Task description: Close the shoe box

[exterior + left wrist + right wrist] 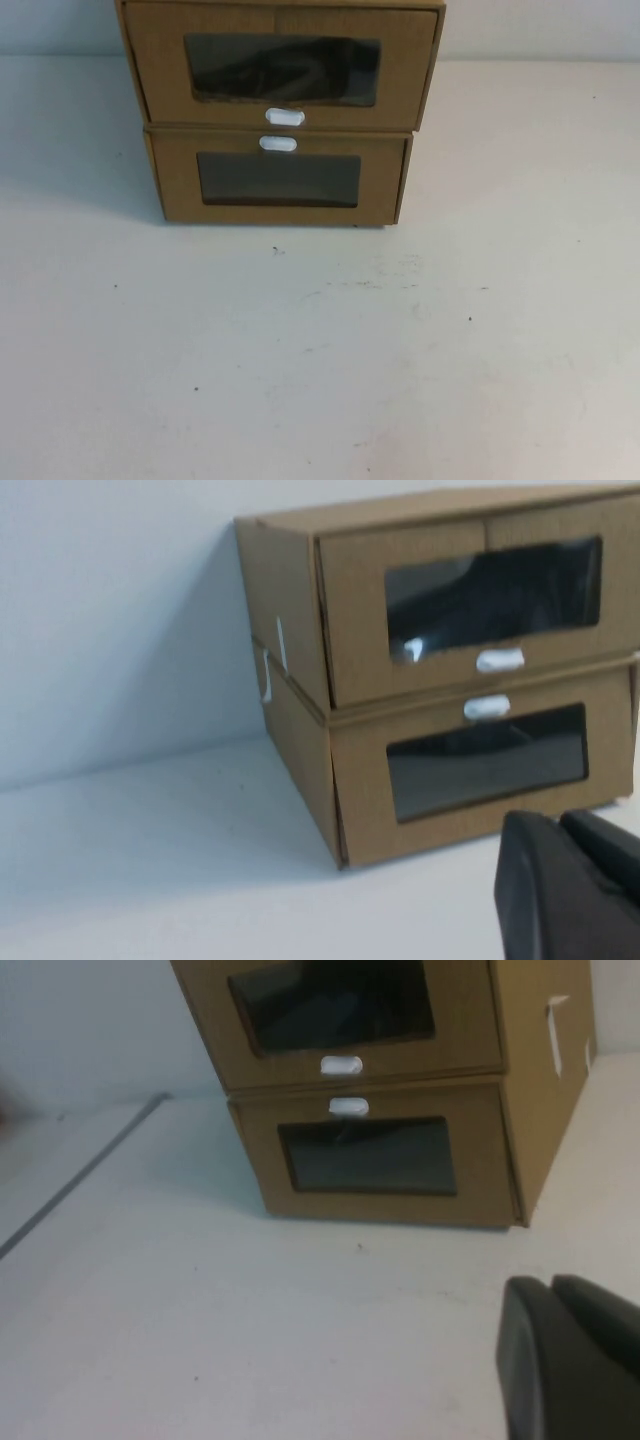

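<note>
Two brown cardboard drawer boxes are stacked at the table's far middle. The upper one is the shoe box (pixel 280 65) (pixel 470 600) (pixel 345 1010), with a clear window and a white pull tab (pixel 285 117) under it. Its drawer front stands slightly forward of the box below. Neither arm shows in the high view. My left gripper (pixel 560 825) is low over the table, in front of the stack and apart from it, fingers pressed together on nothing. My right gripper (pixel 550 1285) is also shut and empty, farther back from the boxes.
The lower matching box (pixel 278 180) (pixel 480 765) (pixel 370 1155) has its white tab (pixel 278 144) above its window. White table (pixel 320 360) stretches in front of the stack. A pale wall stands behind it.
</note>
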Motion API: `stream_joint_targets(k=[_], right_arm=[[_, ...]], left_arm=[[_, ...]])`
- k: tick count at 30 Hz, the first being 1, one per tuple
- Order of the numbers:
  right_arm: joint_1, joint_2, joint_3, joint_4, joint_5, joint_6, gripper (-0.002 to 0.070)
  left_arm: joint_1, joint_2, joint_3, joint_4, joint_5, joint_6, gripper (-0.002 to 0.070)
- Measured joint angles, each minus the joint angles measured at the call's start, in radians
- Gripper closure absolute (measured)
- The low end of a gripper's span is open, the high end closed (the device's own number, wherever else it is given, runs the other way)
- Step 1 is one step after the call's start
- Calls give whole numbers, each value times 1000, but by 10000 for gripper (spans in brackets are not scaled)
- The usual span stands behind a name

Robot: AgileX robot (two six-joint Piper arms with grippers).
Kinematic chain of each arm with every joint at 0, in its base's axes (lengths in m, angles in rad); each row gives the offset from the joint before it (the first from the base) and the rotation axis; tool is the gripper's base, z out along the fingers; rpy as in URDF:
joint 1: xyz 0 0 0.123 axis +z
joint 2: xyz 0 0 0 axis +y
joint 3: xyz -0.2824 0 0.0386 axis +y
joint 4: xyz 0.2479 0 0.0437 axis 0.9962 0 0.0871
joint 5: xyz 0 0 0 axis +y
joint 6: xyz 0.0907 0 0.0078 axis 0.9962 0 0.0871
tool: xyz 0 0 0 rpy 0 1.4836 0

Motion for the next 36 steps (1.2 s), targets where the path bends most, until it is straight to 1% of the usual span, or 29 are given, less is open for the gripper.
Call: stream_joint_targets(k=[2,6,13,17,26,28,29,31,34,36], right_arm=[[0,-10,67,2,-93,0,687],[0,-11,174,35,-201,2,687],[0,-9,299,82,-237,4,687],[0,-9,308,87,-225,4,687],[0,-9,308,88,-76,4,687],[-2,-12,308,54,-58,4,687],[-18,-20,309,23,-54,4,687],[-90,-31,309,-21,-79,4,687],[-248,-49,309,-64,-165,2,687],[-353,-74,309,-73,-187,0,687]], left_arm=[[0,0,43,0,2,0,677],[0,0,124,-3,-20,-1,677],[0,0,198,-3,-69,-1,677],[0,0,218,-3,-58,-1,677],[0,0,220,-3,-13,-1,677],[0,0,220,-3,-13,-1,677],[0,0,220,-3,-11,-1,677],[0,0,220,-3,-11,-1,677],[0,0,220,-3,-11,-1,677],[0,0,220,-3,-9,-1,677]])
